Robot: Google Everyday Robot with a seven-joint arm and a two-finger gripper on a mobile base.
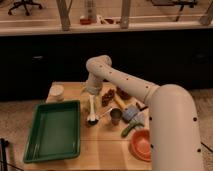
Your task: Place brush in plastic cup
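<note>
My gripper [91, 92] is over the middle of the wooden table [100, 150], pointing down. It is open, and its white finger hangs nearly upright below it. The finger's small dark tip is well above the table next to the green tray's right rim. A pale cup [56, 92] stands at the table's back left corner, well to the left of the gripper.
A green tray [35, 150] fills the table's left side. A small metal cup [116, 116], a thin grey utensil [103, 114], a green item [129, 130], an orange bowl [141, 145] and brown items [107, 95] crowd the right side. My arm [165, 115] covers the right edge.
</note>
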